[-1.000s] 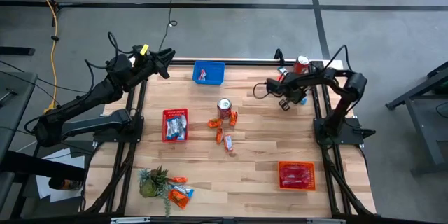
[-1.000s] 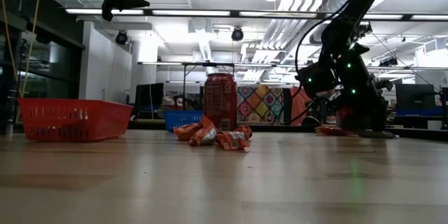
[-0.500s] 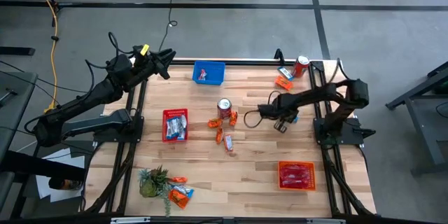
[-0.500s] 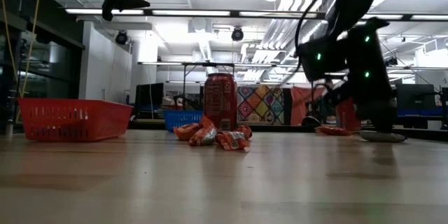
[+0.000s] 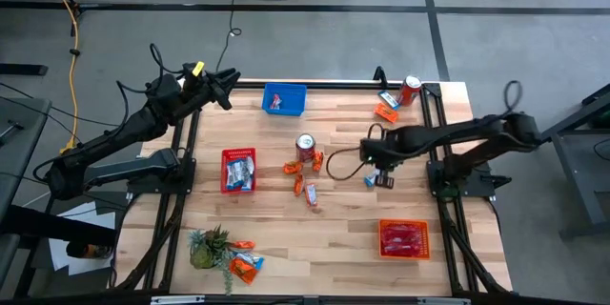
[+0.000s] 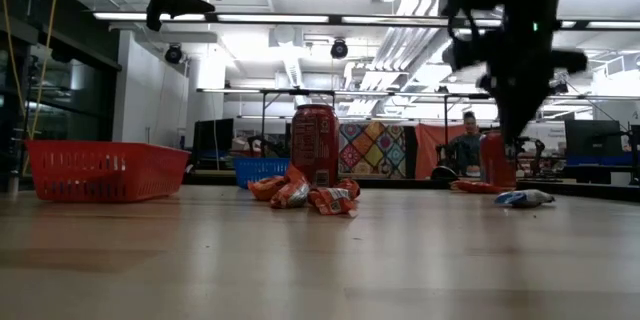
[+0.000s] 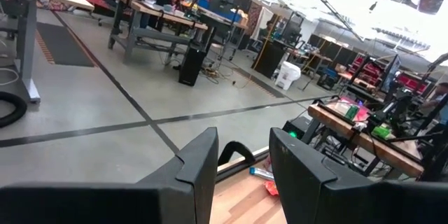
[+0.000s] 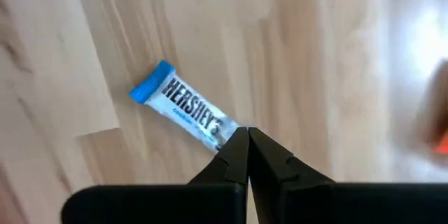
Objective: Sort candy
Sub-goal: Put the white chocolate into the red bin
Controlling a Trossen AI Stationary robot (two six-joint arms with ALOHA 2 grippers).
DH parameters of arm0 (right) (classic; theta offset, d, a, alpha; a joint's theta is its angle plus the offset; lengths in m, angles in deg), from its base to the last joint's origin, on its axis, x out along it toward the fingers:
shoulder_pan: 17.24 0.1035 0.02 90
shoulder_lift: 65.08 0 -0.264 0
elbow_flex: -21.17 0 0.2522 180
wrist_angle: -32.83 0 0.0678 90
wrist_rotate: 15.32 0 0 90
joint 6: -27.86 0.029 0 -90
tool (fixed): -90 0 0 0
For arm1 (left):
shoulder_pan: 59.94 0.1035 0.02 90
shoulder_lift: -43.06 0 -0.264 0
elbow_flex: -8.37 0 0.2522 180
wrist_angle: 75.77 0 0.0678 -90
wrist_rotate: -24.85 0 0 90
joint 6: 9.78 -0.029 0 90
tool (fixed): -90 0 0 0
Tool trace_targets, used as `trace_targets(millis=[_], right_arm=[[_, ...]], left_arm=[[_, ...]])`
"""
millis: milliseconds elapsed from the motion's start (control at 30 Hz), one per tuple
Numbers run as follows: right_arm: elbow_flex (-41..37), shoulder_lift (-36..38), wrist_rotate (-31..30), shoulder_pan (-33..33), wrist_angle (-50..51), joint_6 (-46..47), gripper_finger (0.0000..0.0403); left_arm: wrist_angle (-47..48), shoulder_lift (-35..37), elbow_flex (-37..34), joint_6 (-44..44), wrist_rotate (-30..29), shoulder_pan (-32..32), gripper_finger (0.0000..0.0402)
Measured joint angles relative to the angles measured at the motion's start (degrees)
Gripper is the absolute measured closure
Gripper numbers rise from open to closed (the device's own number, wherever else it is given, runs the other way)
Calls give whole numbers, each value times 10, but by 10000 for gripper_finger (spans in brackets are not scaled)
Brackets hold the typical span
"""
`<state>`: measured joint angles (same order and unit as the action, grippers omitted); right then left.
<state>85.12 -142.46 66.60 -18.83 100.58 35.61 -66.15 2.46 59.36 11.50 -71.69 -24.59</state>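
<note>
Right gripper fully closed, empty — tips just above blue-and-white candy lying on table; left gripper partly open, empty, raised

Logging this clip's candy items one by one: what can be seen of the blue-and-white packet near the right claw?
The blue-and-white packet is a small flat wrapped bar, white with dark Hershey's lettering and a blue crimped end. It lies flat on the bare wooden table, apart from the other candy, between the drink can and the right edge. The right claw, shut, hangs over its near end; whether the tips touch the wrapper cannot be told.
</note>
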Motion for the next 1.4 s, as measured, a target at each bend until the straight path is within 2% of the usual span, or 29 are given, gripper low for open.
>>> trace_targets(millis=[200, 400, 500, 800, 933, 1067, 1300, 1400], right_arm=[[22, 60, 96, -13, -24, -65, 403], [34, 44, 112, -3, -33, -170, 385], [42, 24, 116, -2, -33, -199, 347], [54, -36, 151, -1, -34, -248, 189], [53, -68, 174, 2, -35, -282, 149], [53, -110, 174, 1, -46, -299, 140], [53, -176, 132, 1, -54, -302, 140], [53, -189, 131, 3, -54, -303, 140]], left_arm=[[0, 0, 0, -10, 0, 0, 287], [0, 0, 0, -10, 0, 0, 287], [0, 0, 0, -10, 0, 0, 287], [0, 0, 0, -4, 0, 0, 287], [0, 0, 0, -4, 0, 0, 287], [0, 0, 0, -4, 0, 0, 287], [0, 0, 0, -3, 2, 0, 287], [0, 0, 0, 1, 26, 0, 287]])
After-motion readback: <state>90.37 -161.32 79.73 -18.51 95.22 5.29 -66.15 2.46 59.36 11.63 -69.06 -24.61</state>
